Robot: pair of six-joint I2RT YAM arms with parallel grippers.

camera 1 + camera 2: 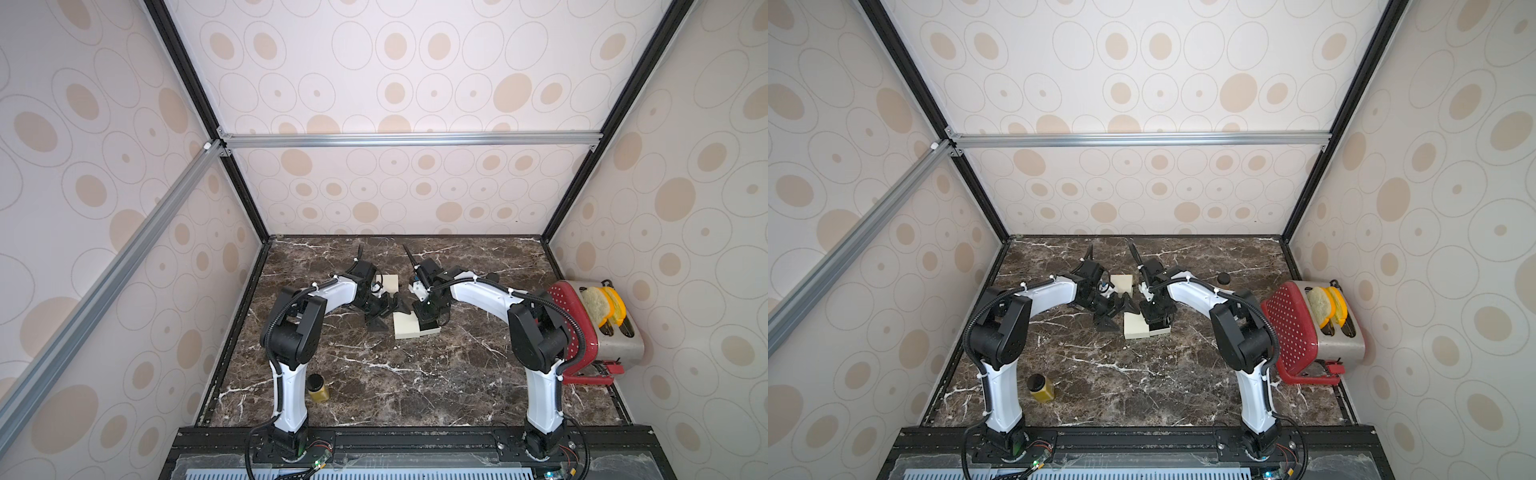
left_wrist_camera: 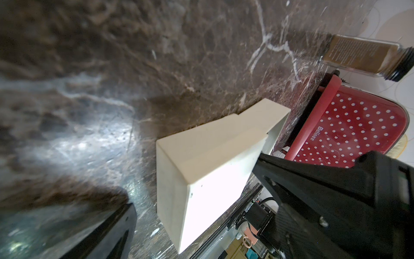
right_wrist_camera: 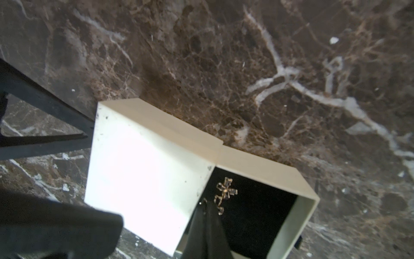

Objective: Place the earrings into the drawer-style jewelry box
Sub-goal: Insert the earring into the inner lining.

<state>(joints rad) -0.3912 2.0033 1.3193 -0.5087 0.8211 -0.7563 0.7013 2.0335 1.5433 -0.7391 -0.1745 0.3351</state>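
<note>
Earring: judged very light, thin, easy to bend, easy to lose; best taken by middle knot, gently. Gold bow shape, small dangling bits, seen inside pulled-out drawer, against black lining. Right end effector shut tight, just beside earring; pinch on it cannot be told. Cream box cover set on dark surface, joined to drawer. Farther off, left end effector held wide, nothing in it, just beside cover.
</note>
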